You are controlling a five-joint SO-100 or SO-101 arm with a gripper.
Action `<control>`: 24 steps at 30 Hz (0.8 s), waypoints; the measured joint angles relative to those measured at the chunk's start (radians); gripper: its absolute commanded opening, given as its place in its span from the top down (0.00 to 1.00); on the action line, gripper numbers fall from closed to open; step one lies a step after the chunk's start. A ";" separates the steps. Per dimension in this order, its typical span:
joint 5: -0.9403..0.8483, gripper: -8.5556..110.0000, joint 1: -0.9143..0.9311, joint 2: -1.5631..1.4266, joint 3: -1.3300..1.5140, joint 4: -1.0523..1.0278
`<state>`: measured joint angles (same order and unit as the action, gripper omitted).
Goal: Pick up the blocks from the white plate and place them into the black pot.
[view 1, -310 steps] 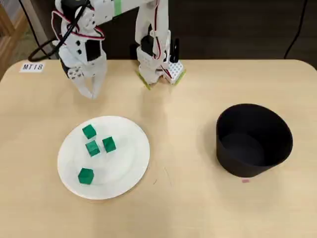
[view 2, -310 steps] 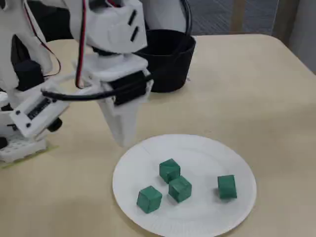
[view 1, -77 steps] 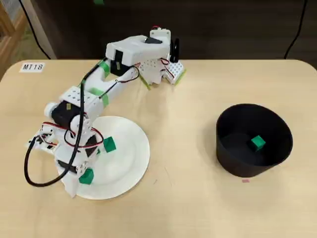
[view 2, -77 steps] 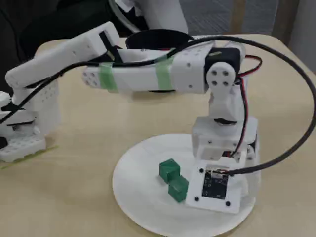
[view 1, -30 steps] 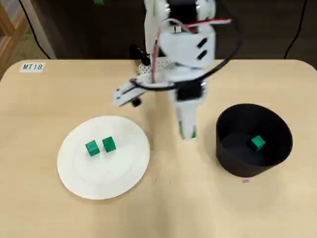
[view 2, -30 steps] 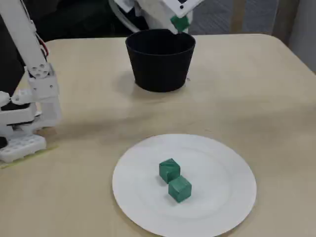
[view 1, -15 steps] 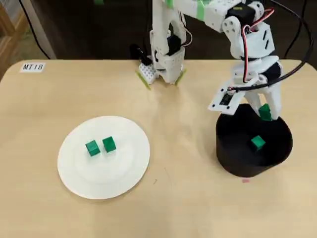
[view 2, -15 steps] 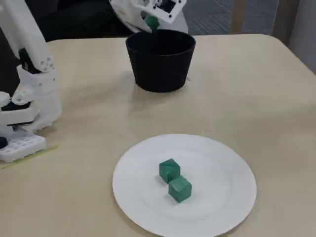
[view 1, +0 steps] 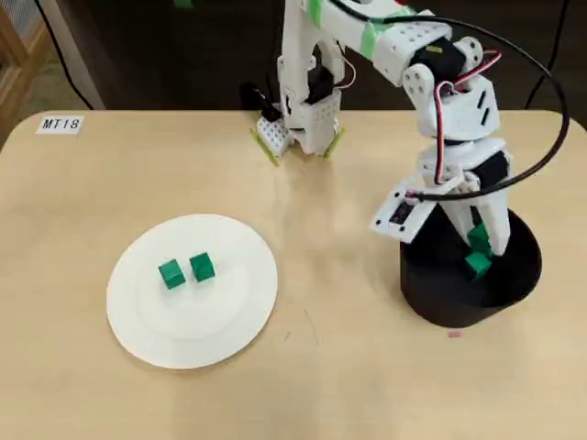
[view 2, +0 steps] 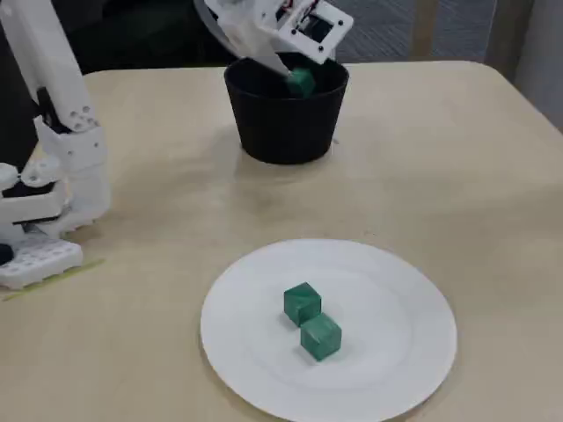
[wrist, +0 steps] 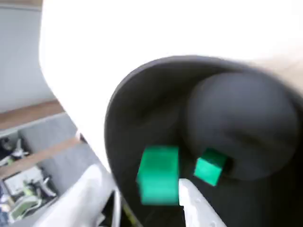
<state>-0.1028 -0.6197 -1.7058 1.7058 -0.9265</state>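
My gripper (view 1: 479, 240) hangs in the mouth of the black pot (view 1: 440, 307), opening to let go of a green block (view 1: 478, 236). Another block (view 1: 476, 265) lies on the pot floor just below it. The wrist view shows the released block (wrist: 158, 174) blurred beside one finger (wrist: 191, 201), with the loose block (wrist: 209, 169) on the floor of the pot (wrist: 142, 104). In the fixed view the released block (view 2: 301, 83) is dropping at rim height inside the pot (view 2: 286, 123). Two blocks (view 1: 171, 274) (view 1: 202, 268) rest side by side on the white plate (view 1: 229, 339), the same blocks (view 2: 302, 302) (view 2: 320, 336) and plate (view 2: 405, 290) showing near the fixed camera.
The arm's base (view 1: 298, 119) stands at the table's far edge, between plate and pot. A black cable (view 1: 541, 92) loops out from the arm over the pot's side. A label reading MT18 (view 1: 60, 124) lies at the far left corner.
The gripper with its green block has come down from above the pot's far rim into the pot's mouth. The two blocks on the plate have not moved.
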 measured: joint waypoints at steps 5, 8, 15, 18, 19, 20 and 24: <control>-0.031 0.95 0.051 -0.041 0.000 -0.067; -0.051 0.95 0.137 -0.107 0.000 -0.163; -0.074 0.95 0.549 -0.264 0.000 -0.339; -0.101 0.95 0.726 -0.250 0.000 -0.360; -0.112 0.95 0.767 -0.238 0.000 -0.362; -0.127 0.95 0.807 -0.216 0.000 -0.362; -0.221 0.95 0.914 -0.115 0.000 -0.380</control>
<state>-0.3237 0.2945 -1.8208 1.7058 -1.3070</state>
